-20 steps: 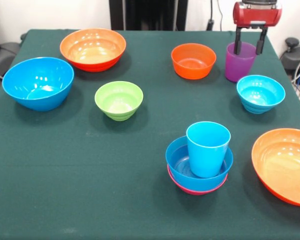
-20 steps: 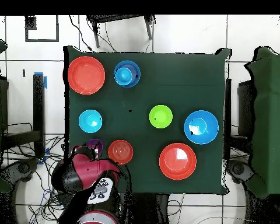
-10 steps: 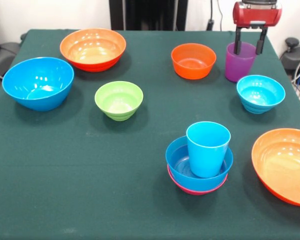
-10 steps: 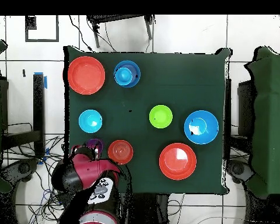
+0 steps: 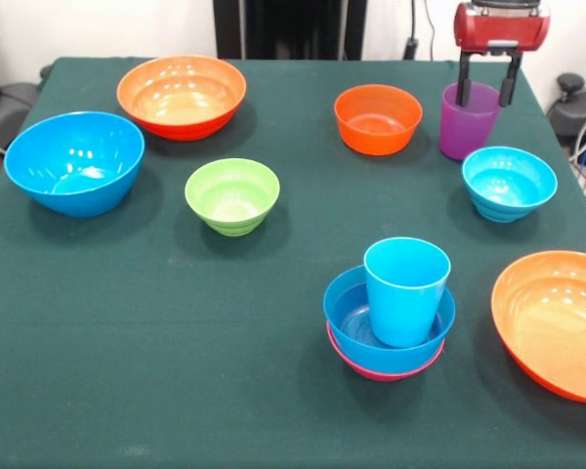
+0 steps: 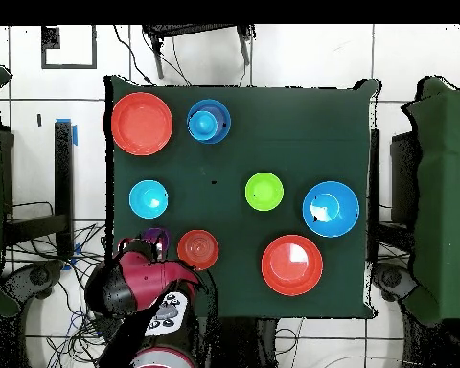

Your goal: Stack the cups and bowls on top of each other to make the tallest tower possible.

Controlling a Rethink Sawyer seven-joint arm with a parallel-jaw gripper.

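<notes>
The tower stands near the front: a pink bowl at the base, a blue bowl in it, and the light blue cup upright on top. The translucent purple cup stands at the far right, also visible as purple cup overhead. My gripper hangs over that cup, open, with its two dark fingers down at the rim, one at the left part of the mouth and one by the right wall. Loose bowls: small orange, cyan, green, large blue.
Two wide orange bowls lie on the green cloth, one at the far left and one at the near right edge. The small orange bowl sits close beside the purple cup. The red arm covers the table corner overhead.
</notes>
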